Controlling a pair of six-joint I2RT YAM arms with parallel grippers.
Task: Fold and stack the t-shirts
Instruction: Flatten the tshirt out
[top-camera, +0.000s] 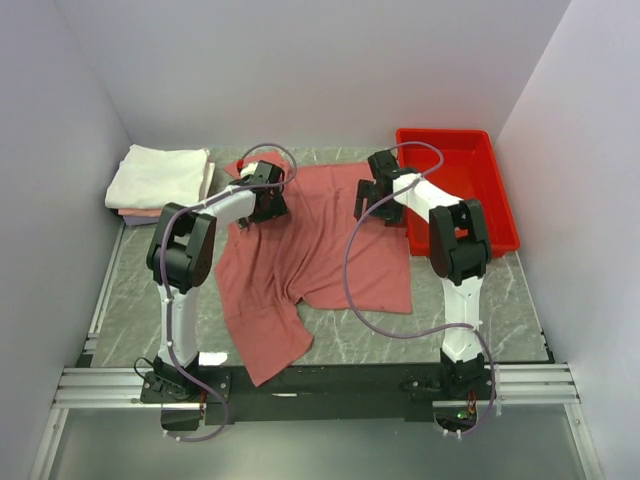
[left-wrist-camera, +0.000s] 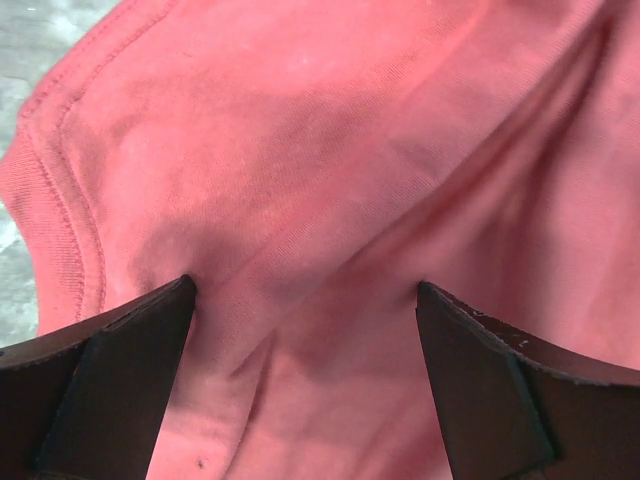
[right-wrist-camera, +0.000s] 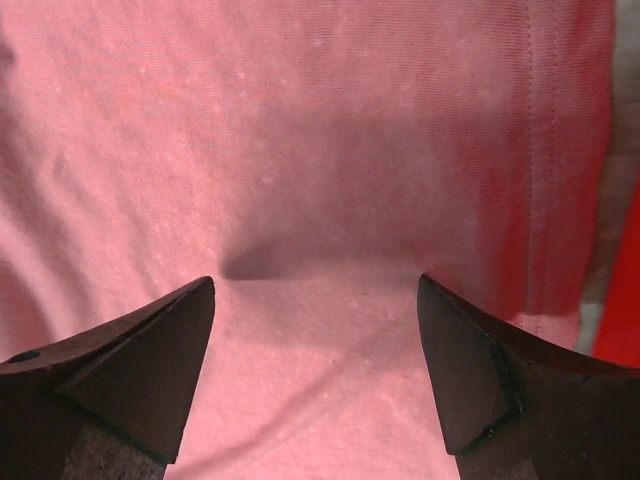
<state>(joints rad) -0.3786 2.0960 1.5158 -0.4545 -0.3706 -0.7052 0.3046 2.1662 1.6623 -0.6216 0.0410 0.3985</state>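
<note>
Sprawling on the surface (top-camera: 130, 300) lies a salmon-red t-shirt (top-camera: 300, 270). Left jaws and right jaws gape over its far half.

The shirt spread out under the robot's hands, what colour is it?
The shirt is dusty salmon-red, shown best in the top external view.

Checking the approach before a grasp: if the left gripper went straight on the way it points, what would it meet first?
The salmon-red t-shirt: the left gripper, jaws open, points straight at its cloth, seemingly almost touching already.
</note>
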